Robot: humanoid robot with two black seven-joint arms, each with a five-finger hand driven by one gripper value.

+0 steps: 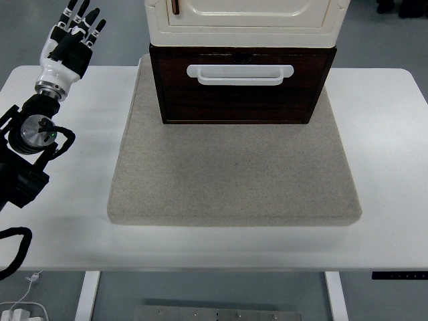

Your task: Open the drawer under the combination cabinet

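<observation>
A cream cabinet (242, 20) sits on top of a dark brown drawer (241, 90) with a white bar handle (240, 74). The drawer front stands flush with its frame. Both rest on a beige mat (234, 174) on the white table (388, 200). My left hand (71, 37) is raised above the table's far left corner, fingers spread and holding nothing, well to the left of the drawer. Its black arm runs down along the left edge. The right arm does not show.
The mat's front half lies bare before the drawer. A white cable and plug (23, 309) lie on the floor at bottom left. A table control panel (399, 275) sits under the near right edge.
</observation>
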